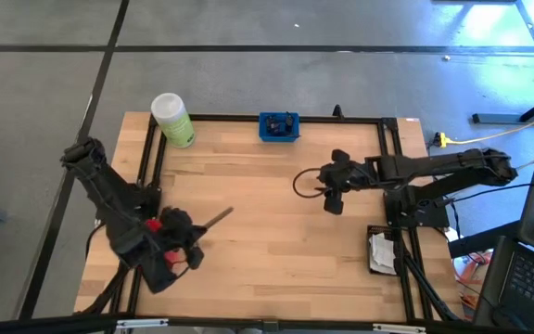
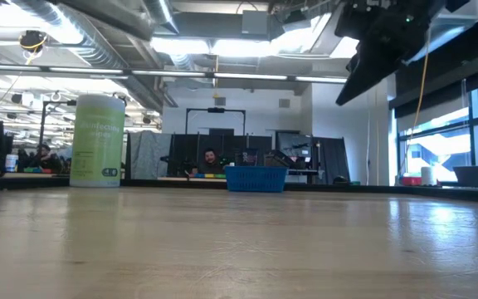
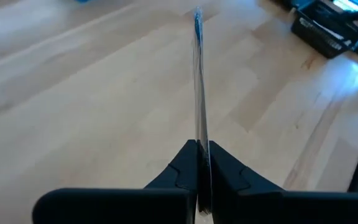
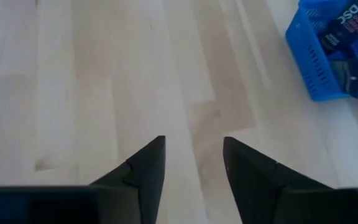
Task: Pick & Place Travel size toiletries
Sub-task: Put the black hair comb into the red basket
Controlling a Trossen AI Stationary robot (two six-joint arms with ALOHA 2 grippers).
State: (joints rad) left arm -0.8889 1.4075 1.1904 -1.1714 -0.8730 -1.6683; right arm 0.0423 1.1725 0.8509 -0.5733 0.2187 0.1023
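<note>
L gripper, lower left of high view, pinches clear packet edge-on, long axis toward upper-right blue tray; R gripper nearer tray, open, empty.

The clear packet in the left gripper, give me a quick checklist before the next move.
1. Left gripper shut on the clear packet: ok.
2. Packet lifted off the table: ok.
3. Right gripper open and holding nothing: ok.
4. Right gripper apart from the left one, over the table's right half: ok.
5. Blue tray at the far edge, upright, already holding dark items: ok.
6. Green bottle standing off to the tray's left: ok.
</note>
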